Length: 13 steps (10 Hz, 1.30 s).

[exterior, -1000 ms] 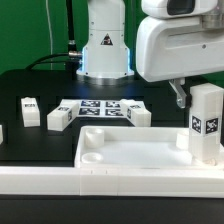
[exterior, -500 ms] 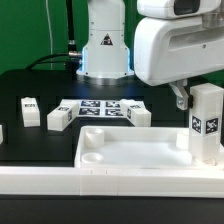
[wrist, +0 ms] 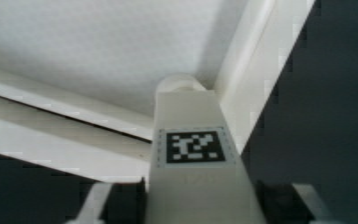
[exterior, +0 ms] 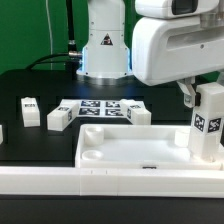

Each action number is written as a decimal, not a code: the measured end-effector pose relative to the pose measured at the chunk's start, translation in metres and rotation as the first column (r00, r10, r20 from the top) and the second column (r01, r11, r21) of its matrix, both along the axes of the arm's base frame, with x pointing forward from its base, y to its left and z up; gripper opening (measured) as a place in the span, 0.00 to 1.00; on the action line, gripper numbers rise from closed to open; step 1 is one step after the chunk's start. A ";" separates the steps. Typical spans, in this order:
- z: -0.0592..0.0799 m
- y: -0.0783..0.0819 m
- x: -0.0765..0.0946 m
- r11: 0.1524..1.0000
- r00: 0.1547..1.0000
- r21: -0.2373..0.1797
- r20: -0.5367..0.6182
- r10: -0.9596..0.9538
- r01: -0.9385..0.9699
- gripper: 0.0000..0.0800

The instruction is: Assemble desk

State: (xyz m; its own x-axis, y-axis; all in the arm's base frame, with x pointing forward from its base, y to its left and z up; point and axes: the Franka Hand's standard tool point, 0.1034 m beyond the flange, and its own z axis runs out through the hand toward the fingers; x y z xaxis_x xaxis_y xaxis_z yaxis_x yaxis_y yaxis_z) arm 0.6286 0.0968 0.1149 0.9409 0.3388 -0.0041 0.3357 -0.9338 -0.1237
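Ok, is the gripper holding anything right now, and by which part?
Yes. The gripper straddles the upper end of the upright white leg, and its fingers are pressing on it.

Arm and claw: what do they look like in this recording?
The arm has glossy white rounded housings; its white base column carries a dark triangular mark and a blue glow. The claw shows a grey finger in the exterior view.

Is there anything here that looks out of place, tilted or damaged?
One leg leans slightly to the right at the corner of the slab on the exterior view's right. The other legs lie loose on the table.
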 end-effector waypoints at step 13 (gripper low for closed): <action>-0.004 0.004 -0.009 0.521 0.520 0.011 -0.073 -0.851 0.854 0.37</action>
